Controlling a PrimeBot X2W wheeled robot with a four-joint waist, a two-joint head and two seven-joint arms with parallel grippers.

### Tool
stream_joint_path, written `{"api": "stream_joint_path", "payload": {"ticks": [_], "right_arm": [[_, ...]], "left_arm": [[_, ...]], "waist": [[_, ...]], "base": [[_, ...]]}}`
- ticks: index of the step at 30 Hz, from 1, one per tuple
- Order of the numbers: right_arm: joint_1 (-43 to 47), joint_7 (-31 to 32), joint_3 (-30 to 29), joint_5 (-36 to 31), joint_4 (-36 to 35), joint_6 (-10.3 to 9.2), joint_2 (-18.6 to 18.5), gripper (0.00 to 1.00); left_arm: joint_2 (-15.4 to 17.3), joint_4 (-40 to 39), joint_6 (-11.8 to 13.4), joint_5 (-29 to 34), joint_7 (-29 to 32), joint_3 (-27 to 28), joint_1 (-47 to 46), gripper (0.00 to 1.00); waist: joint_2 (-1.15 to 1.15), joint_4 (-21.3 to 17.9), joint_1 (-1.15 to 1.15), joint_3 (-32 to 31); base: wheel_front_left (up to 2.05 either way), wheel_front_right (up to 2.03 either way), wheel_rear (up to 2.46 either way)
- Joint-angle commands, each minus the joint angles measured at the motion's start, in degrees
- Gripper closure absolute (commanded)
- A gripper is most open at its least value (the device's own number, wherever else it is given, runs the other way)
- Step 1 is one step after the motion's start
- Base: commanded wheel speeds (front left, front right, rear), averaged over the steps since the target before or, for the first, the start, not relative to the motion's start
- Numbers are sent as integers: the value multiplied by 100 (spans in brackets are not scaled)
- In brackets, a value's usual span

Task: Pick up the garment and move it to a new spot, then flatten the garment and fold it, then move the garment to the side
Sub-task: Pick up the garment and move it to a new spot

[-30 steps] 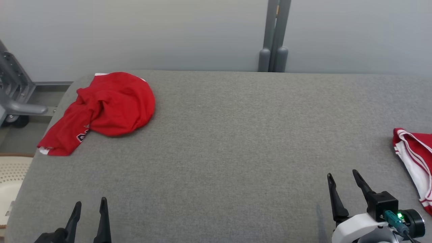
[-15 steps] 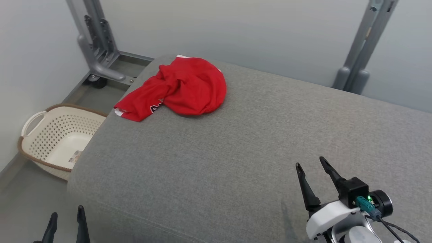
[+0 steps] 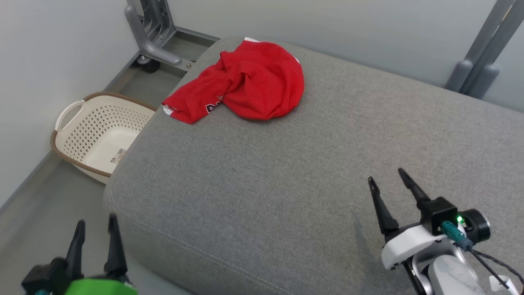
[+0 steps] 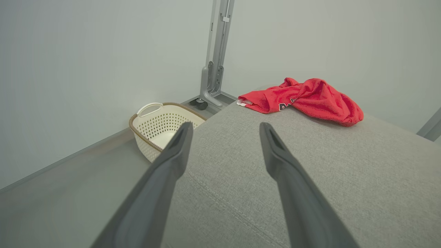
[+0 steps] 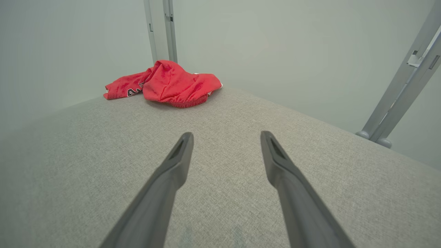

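Red garment (image 3: 249, 82) crumpled at far corner of grey cushion (image 3: 286, 172), left hand (image 3: 96, 220) and right hand (image 3: 385, 175) both wide, empty

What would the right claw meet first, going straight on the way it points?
Probably the grey cushion: the right claw aims at its bare fabric, short and right of the red garment.

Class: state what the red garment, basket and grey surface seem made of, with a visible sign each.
Red garment: soft matte fabric; it crumples in folds.
Basket: probably moulded cream plastic; regular holes.
Grey surface: woven matte upholstery, apparently; visible weave, stitched seam.
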Motion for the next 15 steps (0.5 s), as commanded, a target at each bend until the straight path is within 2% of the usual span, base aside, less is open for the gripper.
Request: {"api": "stream_joint_path", "payload": {"ticks": [1,4,7,15], "right_arm": [[-96,-24,-41,-35,-51,-8,-59,0],[-258,-23,-237,-225,-312,-8,-231,0],[-422,2,-422,-415,-667,-8,-389,0],[-855,508,-582,-723,-1846,-8,-716,0]], "left_arm": [[-28,7,-15,-31,-14,-54,-186,0],[110,219,-18,-351,34,-576,-952,0],[307,539,-16,-947,286,-1092,-1916,0],[1164,1837,-17,-2428,957,-2071,-4058,0]], "waist": [[0,55,0,367],[0,81,0,886],[0,56,0,1415],[0,-510,0,2715]], "base": [[0,0,0],[0,0,0],[0,0,0],[0,0,0]]}}
